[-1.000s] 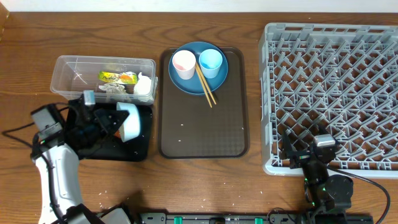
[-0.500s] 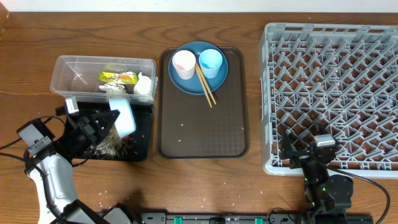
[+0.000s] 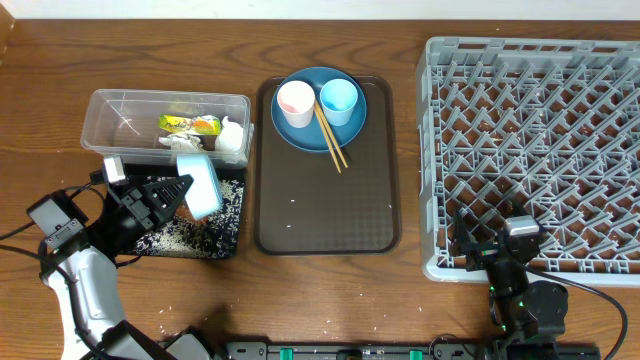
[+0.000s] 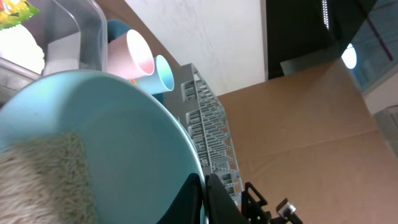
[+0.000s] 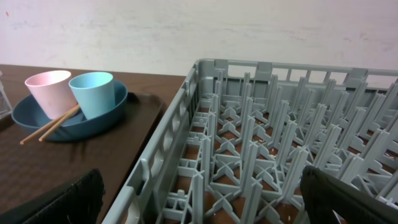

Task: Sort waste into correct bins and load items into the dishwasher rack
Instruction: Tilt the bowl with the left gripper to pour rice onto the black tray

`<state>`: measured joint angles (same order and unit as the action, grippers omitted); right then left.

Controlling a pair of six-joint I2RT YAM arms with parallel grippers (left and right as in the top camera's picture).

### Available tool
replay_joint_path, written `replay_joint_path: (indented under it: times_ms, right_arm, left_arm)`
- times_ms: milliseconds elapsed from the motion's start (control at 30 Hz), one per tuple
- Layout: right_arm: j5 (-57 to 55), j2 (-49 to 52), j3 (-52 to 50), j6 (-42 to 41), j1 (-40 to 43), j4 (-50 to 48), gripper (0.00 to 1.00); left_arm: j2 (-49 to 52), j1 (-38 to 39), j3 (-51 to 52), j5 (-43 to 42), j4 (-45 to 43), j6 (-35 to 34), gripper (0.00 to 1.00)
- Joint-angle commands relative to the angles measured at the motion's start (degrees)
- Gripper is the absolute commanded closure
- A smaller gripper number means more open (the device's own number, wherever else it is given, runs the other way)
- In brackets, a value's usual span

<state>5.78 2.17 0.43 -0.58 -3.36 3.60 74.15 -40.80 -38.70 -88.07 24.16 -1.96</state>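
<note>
My left gripper (image 3: 180, 192) is shut on the rim of the pale bowl (image 3: 201, 185), which is tipped on its side over the black tray (image 3: 222, 251). Loose rice (image 3: 190, 232) lies spread across that tray. In the left wrist view the jaws (image 4: 205, 200) pinch the bowl's rim (image 4: 118, 130), and rice (image 4: 43, 180) clings inside. The clear tub (image 3: 110, 101) holds a yellow-green wrapper (image 3: 190, 124), foil (image 3: 180, 142) and white paper (image 3: 232, 140). My right gripper (image 3: 493, 246) stands open at the grey rack's (image 3: 540, 150) near edge, empty (image 5: 208, 199).
A brown serving tray (image 3: 330, 205) carries the blue plate (image 3: 300, 136) with a pink cup (image 3: 295, 102), a light blue cup (image 3: 338, 99) and chopsticks (image 3: 332, 140). The right wrist view shows the same plate (image 5: 74, 121) left of the rack (image 5: 280, 155). A few grains dot the brown tray.
My left arm drew back to the left and tipped the bowl further. Rice has poured out and spread over the black tray. The right arm has not moved.
</note>
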Motion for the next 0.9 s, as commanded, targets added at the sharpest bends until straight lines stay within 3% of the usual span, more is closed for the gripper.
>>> replay_joint_path:
  times_ms: [0,867]
  right_arm:
    - [0.0,-0.4,-0.1,0.6,-0.3,0.2,0.01]
    - [0.0,-0.4,-0.1,0.6,-0.3,0.2,0.01]
  left_arm:
    - [-0.4,-0.3,0.3,-2.0,0.0,-3.4,0.94]
    - [-0.4,-0.3,0.3,-2.0,2.7,-11.8,0.94]
